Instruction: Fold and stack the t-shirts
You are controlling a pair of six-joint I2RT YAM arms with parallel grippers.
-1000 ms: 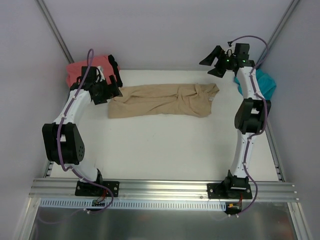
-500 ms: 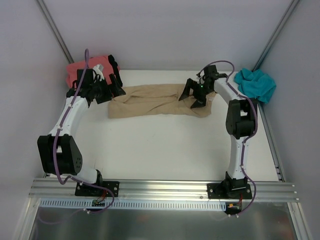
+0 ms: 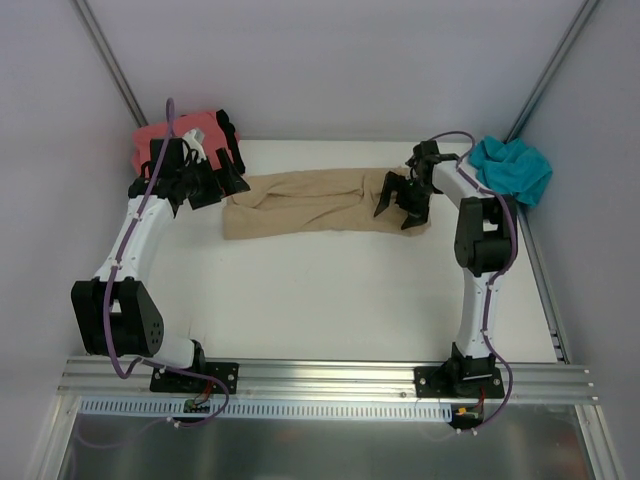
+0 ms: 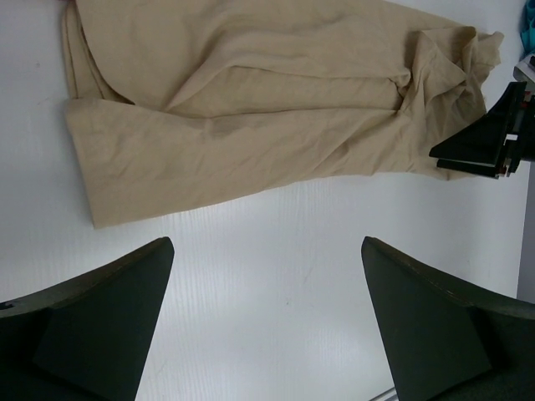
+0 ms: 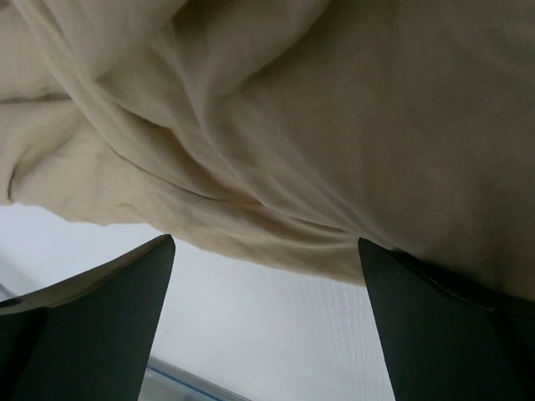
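The tan shirt [image 3: 315,200] lies across the far half of the worktop [image 3: 320,300] as a long left-to-right band, apparently already folded lengthwise, with its bunched end at the right. The teal shirt [image 3: 512,168] sits crumpled in the far right corner. The coral shirt [image 3: 160,138] and black shirt [image 3: 226,128] sit in the far left corner.

The step in hand looks like reaching for the band's two ends. The right jaws hang low over the bunched right end, spread wide, with the cloth's near edge between them and nothing gripped. The left jaws hover at the left end, over bare worktop just near the shirt's edge, equally wide and empty.

Next, each pair probably needs to drop onto its end and pinch through every layer before one end is carried over the other.
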